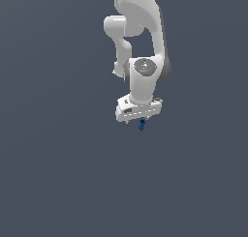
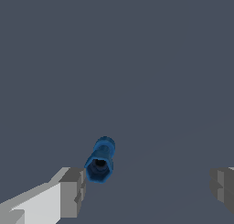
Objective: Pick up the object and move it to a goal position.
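The object (image 1: 141, 125) is a tiny dark-blue, slightly elongated lump with a hollow end. In the exterior view it sits just under the white hand of the arm. In the wrist view the object (image 2: 100, 160) lies between my fingers, close beside one grey fingertip (image 2: 73, 192) and far from the other fingertip (image 2: 222, 185). My gripper (image 1: 139, 119) points down over it, and the wrist view shows the gripper (image 2: 148, 189) with its jaws wide apart, gripping nothing. I cannot tell whether the object touches the near finger.
Plain dark grey ground (image 1: 58, 173) fills both views. The white arm (image 1: 145, 33) rises from the gripper to the upper edge of the exterior view. No other objects or goal marker show.
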Controlling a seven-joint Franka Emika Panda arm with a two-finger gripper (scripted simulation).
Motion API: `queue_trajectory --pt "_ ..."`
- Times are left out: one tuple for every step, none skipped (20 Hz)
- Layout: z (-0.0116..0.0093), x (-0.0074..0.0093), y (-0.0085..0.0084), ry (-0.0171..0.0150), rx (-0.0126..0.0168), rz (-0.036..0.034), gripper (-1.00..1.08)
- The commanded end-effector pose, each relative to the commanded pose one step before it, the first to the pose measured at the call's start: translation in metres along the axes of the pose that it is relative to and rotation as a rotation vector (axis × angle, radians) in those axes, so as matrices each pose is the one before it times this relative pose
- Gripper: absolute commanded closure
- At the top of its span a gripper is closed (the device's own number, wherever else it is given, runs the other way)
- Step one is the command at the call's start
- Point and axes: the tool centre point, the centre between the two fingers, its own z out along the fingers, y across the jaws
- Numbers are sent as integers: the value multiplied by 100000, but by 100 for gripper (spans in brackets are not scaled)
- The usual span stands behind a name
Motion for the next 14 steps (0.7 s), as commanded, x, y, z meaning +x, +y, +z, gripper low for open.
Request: queue_trajectory --pt "828 -554 -1517 584 -218 -4614 -92" --pt "255 -168 -489 167 -49 -1453 -92" --pt "222 -148 -434 149 -38 -1285 -92" --pt "190 -128 -377 130 -29 -1114 -92" --pt "159 -108 -320 111 -22 -945 -92" --pt "129 -88 -262 91 -16 -773 -92" --pt "100 -68 -204 71 -11 -602 -92" --pt "71 -48 -148 51 -7 -434 -92" --pt "43 -29 -87 30 -4 -257 -92" --pt "13 -9 -35 12 -1 -97 -92" --pt "-58 47 114 -137 43 429 -92" --pt "35 -2 1 0 0 0 -92" --pt "103 -5 2 0 0 0 -92" --pt "172 -8 3 0 0 0 -92"
